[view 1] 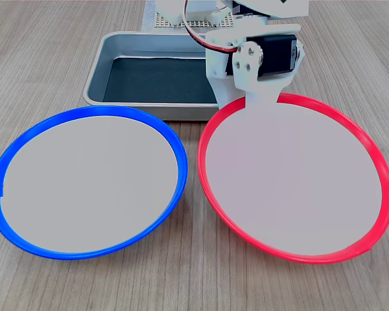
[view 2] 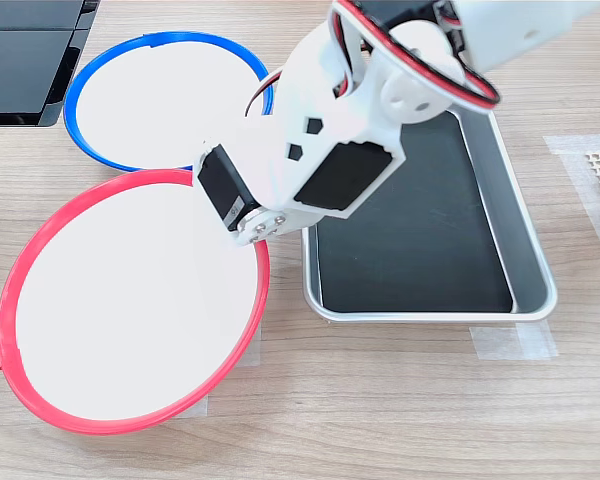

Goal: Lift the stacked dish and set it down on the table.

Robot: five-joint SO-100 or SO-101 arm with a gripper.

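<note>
blue-rimmed plate [view 1: 87, 181] is seen at the first exterior view's left | stacked dish [view 1: 297, 178], red-rimmed, pale grey centre, is held tilted at right | gripper [view 1: 262, 102] is at its raised far rim, jaw spread not discernible | grey tray [view 1: 117, 48] is set behind

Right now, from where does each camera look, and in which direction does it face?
First exterior view: low, across the table, facing the arm; gripper at the red-rimmed plate's far rim, blue-rimmed plate and tray visible.
Second exterior view: high, looking down; arm enters from the top.
Shared: gripper, red-rimmed plate, blue-rimmed plate, tray, table.
</note>
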